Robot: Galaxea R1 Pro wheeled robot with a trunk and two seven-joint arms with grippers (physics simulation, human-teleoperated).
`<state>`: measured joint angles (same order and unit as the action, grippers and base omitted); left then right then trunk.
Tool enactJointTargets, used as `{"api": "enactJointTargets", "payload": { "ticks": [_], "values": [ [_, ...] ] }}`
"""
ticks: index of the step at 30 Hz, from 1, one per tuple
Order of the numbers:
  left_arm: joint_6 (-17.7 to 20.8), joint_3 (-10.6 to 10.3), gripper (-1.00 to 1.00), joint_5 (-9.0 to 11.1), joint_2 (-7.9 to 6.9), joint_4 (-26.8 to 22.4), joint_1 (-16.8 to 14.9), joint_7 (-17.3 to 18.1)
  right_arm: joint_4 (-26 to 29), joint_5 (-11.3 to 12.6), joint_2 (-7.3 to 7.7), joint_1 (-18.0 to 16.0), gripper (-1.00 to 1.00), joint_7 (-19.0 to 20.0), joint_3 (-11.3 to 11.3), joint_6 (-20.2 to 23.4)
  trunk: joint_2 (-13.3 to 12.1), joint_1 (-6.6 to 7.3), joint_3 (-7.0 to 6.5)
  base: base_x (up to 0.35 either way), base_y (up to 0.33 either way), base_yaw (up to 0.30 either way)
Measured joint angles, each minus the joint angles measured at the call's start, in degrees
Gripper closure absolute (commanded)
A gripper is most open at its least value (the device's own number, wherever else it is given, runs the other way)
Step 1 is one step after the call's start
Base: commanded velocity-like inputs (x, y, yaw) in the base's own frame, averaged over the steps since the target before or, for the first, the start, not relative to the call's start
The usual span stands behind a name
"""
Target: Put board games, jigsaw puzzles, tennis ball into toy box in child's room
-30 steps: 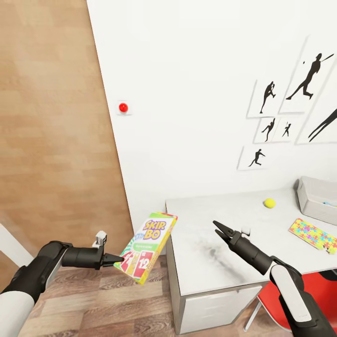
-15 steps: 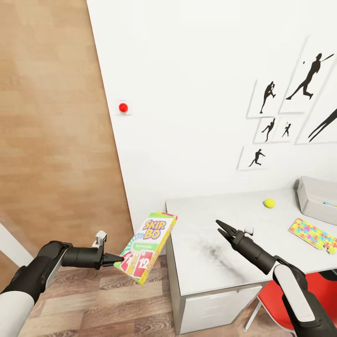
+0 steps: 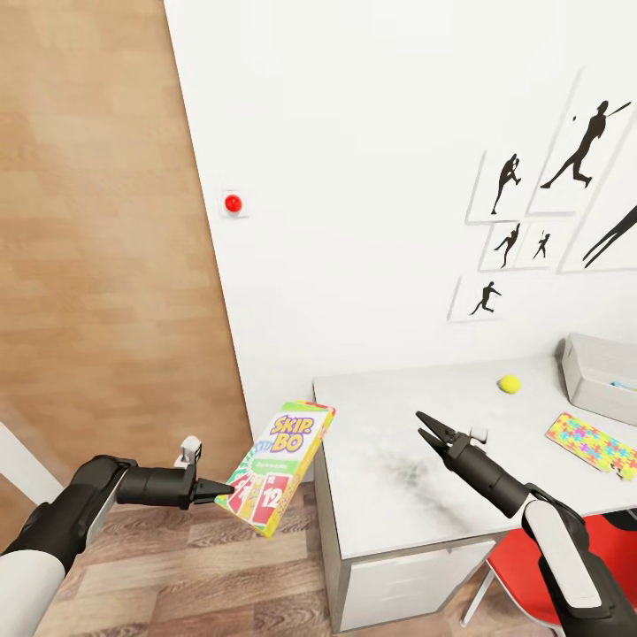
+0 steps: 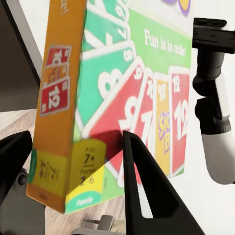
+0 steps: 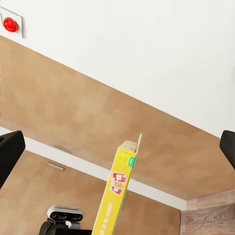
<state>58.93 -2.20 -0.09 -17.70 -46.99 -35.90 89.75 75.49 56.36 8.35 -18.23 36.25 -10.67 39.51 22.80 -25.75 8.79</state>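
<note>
- Left gripper (image 3: 221, 489) clamped on green-yellow-red "Skip-Bo" cardboard game box (image 3: 277, 466), lower centre, beside pale grey surface (image 3: 389, 495).
- Right gripper (image 3: 430, 429) apart, empty.
- Best carried level toward light-grey toy box (image 3: 594, 372), right edge.

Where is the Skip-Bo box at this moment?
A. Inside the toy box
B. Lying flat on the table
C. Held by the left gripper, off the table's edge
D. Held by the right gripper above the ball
C: the left gripper pinches the Skip-Bo box at its lower end, out beside the table and over the wooden floor; the right gripper is open.
</note>
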Motion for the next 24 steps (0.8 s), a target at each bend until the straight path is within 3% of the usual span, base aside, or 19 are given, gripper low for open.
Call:
{"api": "enactJointTargets", "payload": {
  "ticks": [12,24],
  "values": [
    [0.0,0.0,1.0,0.0,-0.06,0.0,0.0,0.0,0.17,-0.39,-0.25,0.0,-1.0,0.11,0.09,-0.08,0.0,0.0,0.0,0.0,0.0,-0.004],
    [0.08,0.0,1.0,0.1,-0.24,0.0,0.0,0.01,0.27,-0.52,-0.29,0.0,-1.0,0.21,0.19,-0.1,0.0,0.0,-0.54,0.0,0.0,-0.144]
  ]
}}
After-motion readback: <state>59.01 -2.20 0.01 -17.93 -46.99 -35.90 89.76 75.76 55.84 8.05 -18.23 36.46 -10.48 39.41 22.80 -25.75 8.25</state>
